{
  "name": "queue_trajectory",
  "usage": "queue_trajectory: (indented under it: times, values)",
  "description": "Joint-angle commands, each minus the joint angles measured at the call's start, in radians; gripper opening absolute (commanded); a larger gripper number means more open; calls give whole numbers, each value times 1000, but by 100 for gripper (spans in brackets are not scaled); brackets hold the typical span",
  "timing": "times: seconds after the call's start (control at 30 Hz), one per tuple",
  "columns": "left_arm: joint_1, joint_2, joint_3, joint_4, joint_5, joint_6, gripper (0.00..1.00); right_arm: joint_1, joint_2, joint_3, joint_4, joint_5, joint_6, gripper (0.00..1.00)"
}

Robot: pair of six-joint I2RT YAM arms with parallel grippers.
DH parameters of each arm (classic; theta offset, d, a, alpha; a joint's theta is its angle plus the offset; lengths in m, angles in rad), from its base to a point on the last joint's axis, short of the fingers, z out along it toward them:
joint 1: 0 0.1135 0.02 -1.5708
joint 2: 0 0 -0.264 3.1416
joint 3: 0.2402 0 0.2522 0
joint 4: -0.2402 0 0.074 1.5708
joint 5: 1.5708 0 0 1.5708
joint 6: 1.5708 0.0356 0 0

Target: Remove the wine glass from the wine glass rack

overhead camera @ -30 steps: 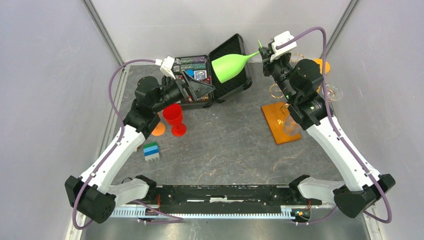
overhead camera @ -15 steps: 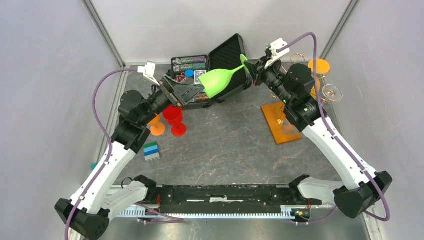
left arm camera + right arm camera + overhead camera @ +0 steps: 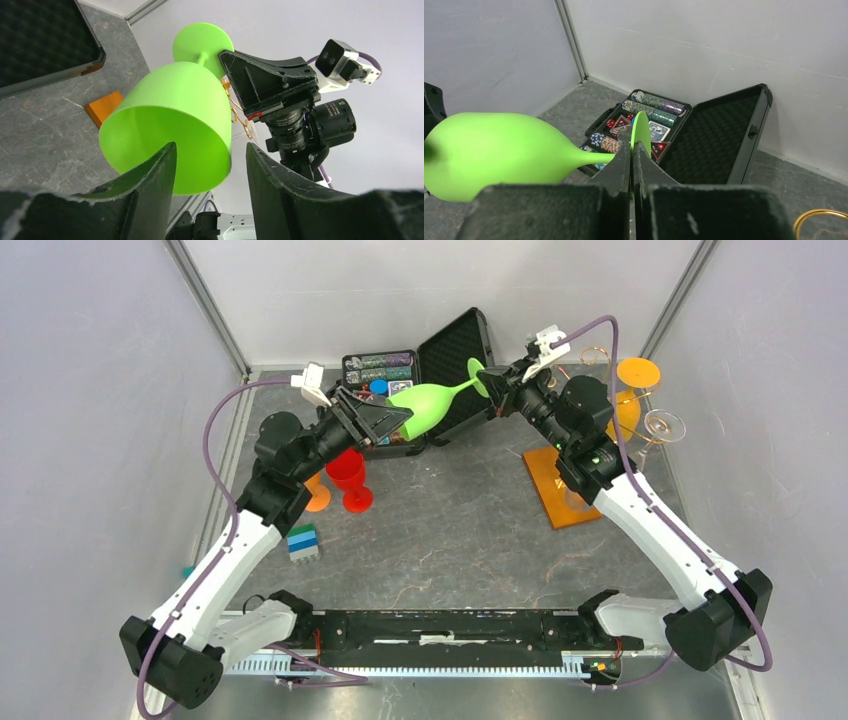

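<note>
one green wine glass (image 3: 432,405) hangs in the air between my two arms, well clear of the wine glass rack (image 3: 553,480), which stands on the table (image 3: 450,530) at about 4 o'clock from it in the top view; so the lift-off looks done to me, and the step in hand is a pass from right to left; my right gripper (image 3: 633,146) is clamped edge-on across the glass's round foot (image 3: 640,125), fingers pressed together with the thin disc between them; from there the stem runs toward 8 o'clock in the top view, and the bowl ends at my left gripper (image 3: 210,146); that gripper's fingers stand apart, one tip before the bowl's open mouth, the other just outside its wall at 3 o'clock in the left wrist view, so the rim sits between them with no pinch that i can see; next, i judge, the left must close gently on that wall before the right lets go of the foot; the bowl is smooth and tapering, so a shallow bite could slip.
</note>
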Motion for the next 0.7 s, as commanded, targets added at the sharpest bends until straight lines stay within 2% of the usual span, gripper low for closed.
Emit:
queue_trajectory:
  times: [0.0, 0.13, 0.23, 0.4, 0.5, 0.57, 0.67]
  values:
    - [0, 25, 17, 55, 31, -41, 55, 15, 5, -28, 88, -10, 40, 0]
    - [0, 33, 10, 58, 28, -40, 45, 30, 11, -50, 102, -11, 48, 0]
    - [0, 31, 12, 51, 22, -25, 33, 43, 14, -55, 104, -11, 49, 0]
    - [0, 25, 23, 2, 11, 16, 3, 52, 6, -66, 102, -6, 49, 0]
    - [0, 14, 31, -40, 3, 60, 2, 52, 0, -71, 101, -10, 46, 0]
    - [-1, 5, 45, -89, -3, 104, 2, 53, -2, -66, 93, -18, 41, 6]
    - [0, -4, 83, -198, -14, 188, 2, 52, -10, -65, 79, -24, 18, 36]
